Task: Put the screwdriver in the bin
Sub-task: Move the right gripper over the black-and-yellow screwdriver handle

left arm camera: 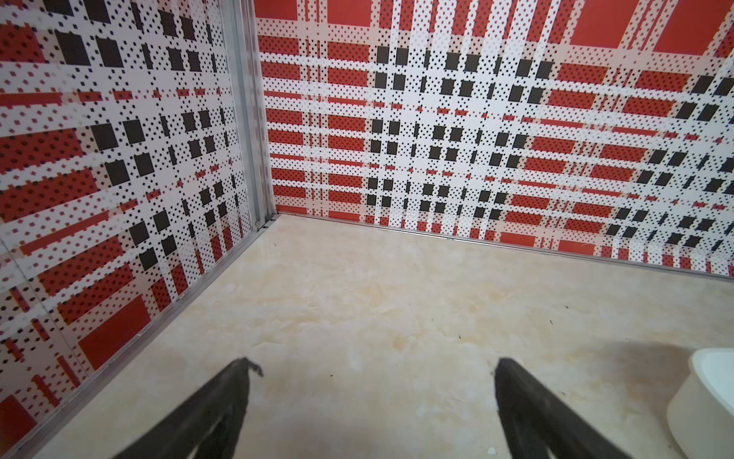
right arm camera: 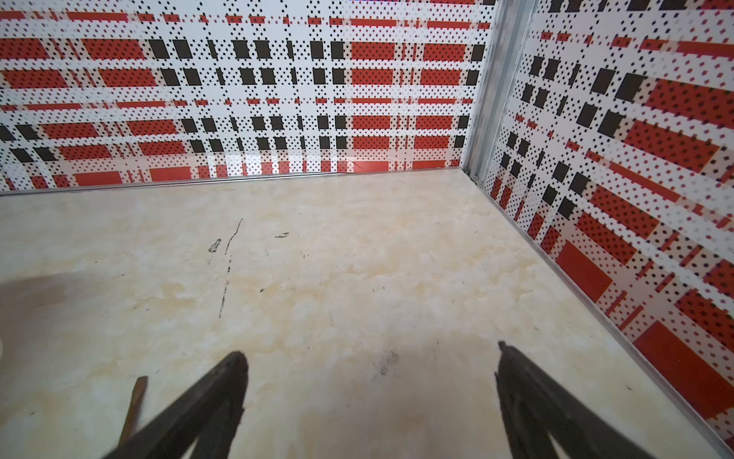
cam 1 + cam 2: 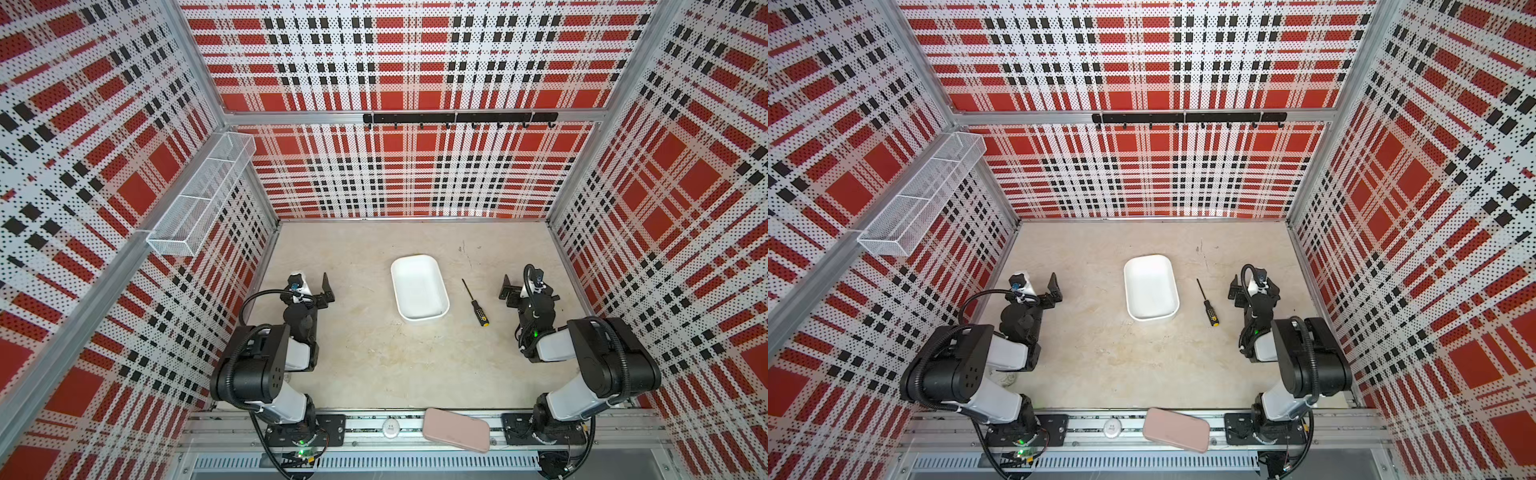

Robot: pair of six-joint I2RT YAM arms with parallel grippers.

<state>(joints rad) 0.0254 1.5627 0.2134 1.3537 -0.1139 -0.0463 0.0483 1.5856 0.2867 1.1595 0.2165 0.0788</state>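
Lying flat on the table [image 3: 374, 365], your screwdriver [image 3: 473, 302] sits just right of the bin [image 3: 419, 286], not touching it, tip toward the back wall [image 3: 415, 187]; you have the left gripper [image 1: 377, 363] and right gripper [image 2: 371, 353] both spread wide, holding nothing, either side of them

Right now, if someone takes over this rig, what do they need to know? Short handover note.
Hands: left hand open and empty, over the table left of the bin; right hand open and empty, right of the screwdriver, not touching it.
Things: screwdriver lies flat on the table between bin and right hand, clear of the bin, yellow cap toward the arm bases. The bin is empty.
Done: nothing yet.
Left: grasp the screwdriver, probably with the nearer right hand, and put it in the bin.
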